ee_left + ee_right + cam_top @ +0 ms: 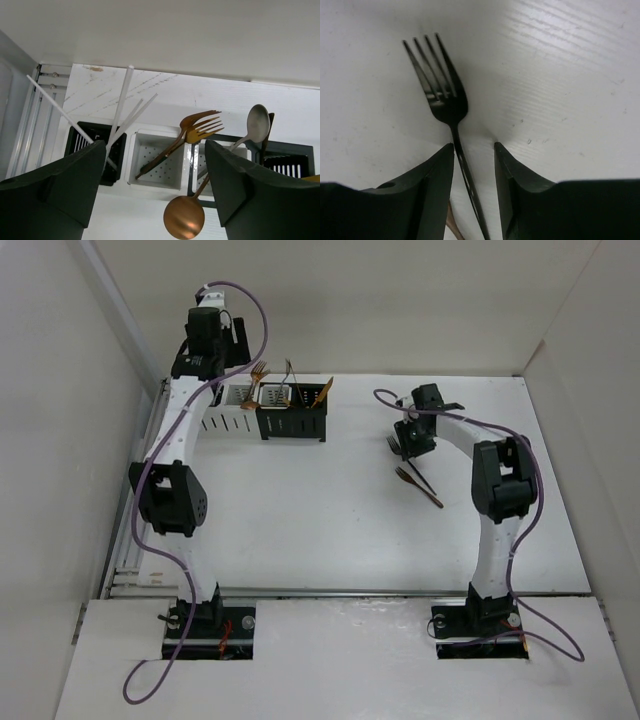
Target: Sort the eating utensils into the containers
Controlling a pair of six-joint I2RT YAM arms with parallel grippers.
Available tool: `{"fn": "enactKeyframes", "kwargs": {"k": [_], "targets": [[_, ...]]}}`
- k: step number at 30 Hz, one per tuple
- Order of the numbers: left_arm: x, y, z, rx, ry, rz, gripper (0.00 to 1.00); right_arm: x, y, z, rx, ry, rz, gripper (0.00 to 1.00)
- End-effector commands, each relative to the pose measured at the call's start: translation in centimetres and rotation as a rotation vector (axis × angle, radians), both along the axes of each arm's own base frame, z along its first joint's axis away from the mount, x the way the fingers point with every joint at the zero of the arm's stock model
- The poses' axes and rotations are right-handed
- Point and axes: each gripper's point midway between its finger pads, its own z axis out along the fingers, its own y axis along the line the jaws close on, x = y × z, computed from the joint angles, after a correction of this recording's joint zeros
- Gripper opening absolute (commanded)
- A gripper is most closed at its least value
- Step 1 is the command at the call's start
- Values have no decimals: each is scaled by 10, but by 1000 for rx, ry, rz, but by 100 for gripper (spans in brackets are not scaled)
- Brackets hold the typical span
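The containers (290, 420) stand in a row at the back left. My left gripper (155, 150) hangs open above them with nothing held. In the left wrist view, a black caddy (82, 145) holds white chopsticks (121, 105), and a white caddy (155, 167) holds copper forks (197, 127). Beside it lean a silver spoon (258, 122) and a copper spoon (184, 217). On the right, my right gripper (473, 146) is down at the table astride the handle of a black fork (445, 102). Its left finger touches the handle, while the right finger stands apart.
A copper fork (420, 487) lies on the table just in front of the black fork (392, 447). White walls close in at the back and on both sides. Purple cables loop along both arms.
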Motion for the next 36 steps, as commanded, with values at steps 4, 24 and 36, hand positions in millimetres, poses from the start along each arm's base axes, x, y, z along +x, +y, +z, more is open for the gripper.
{"fn": "enactKeyframes", "kwargs": {"k": [4,24,36], "targets": [[-23,17,51,-85,-85,45,98,0,-5,-5,-94,48,-29,33],[-95,-127,33,-283,42,-752,77,45,60,246,369,-655,-20,0],[-137,-214,53,-300,-21,-1058,78,-6,231,356,867,-855,342,0]]}}
